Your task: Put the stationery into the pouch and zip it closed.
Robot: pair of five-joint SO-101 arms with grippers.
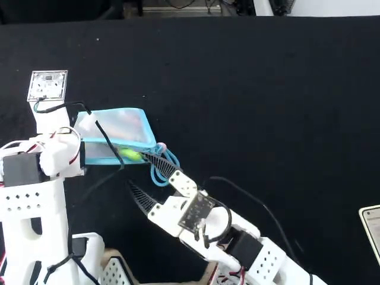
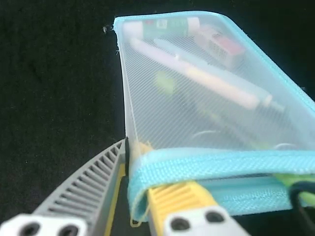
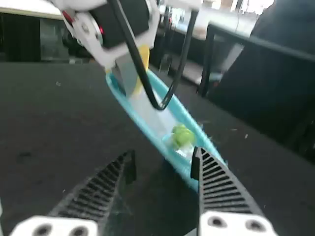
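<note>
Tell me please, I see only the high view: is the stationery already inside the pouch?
Observer: Yes. The left wrist view shows, through the mesh of the pouch, a pen, a glue stick and an eraser inside.
Operator: Does the left gripper hold the pouch?
Observer: Yes, the left gripper is shut on the pouch's teal edge, near one corner.
Operator: Is the zipper closed?
Observer: It looks open. In the right wrist view the mouth gapes, and a green item in it sits just ahead of the open right gripper, not gripped.
</note>
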